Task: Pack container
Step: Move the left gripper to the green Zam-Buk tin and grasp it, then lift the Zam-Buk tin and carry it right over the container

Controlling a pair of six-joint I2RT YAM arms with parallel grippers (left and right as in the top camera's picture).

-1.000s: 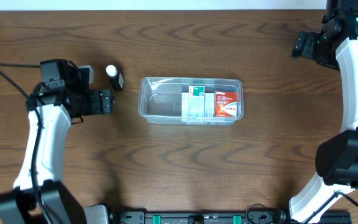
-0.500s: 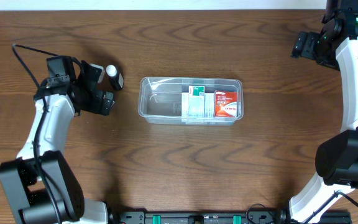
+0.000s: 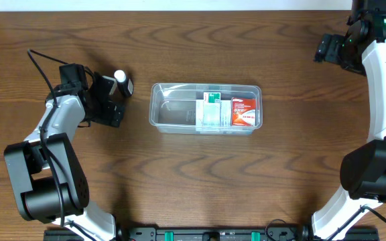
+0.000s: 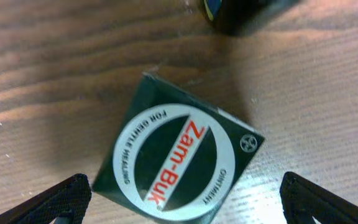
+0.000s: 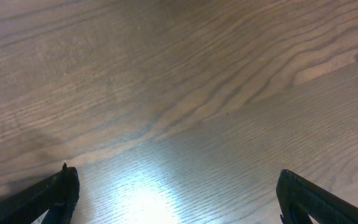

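With L gripper point(image 4: 188, 194) jaws wide apart over Zam-Buk box point(image 4: 178, 163), yaw wrist square to box edges, centre, descend, clamp w/o nudging adjacent bottle point(image 3: 124, 83), then place in container point(image 3: 173, 110), mid-table point(image 3: 193, 174), free end.

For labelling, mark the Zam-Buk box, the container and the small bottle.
Zam-Buk box point(image 4: 176, 163), left wrist view, middle of its printed top face.
container point(image 3: 169, 110), overhead view, bare floor at its left end.
small bottle point(image 3: 125, 84), overhead view, dark body below the white cap.

The container point(image 3: 173, 110) has free room at left (boxes point(image 3: 244, 112) crowd its right).
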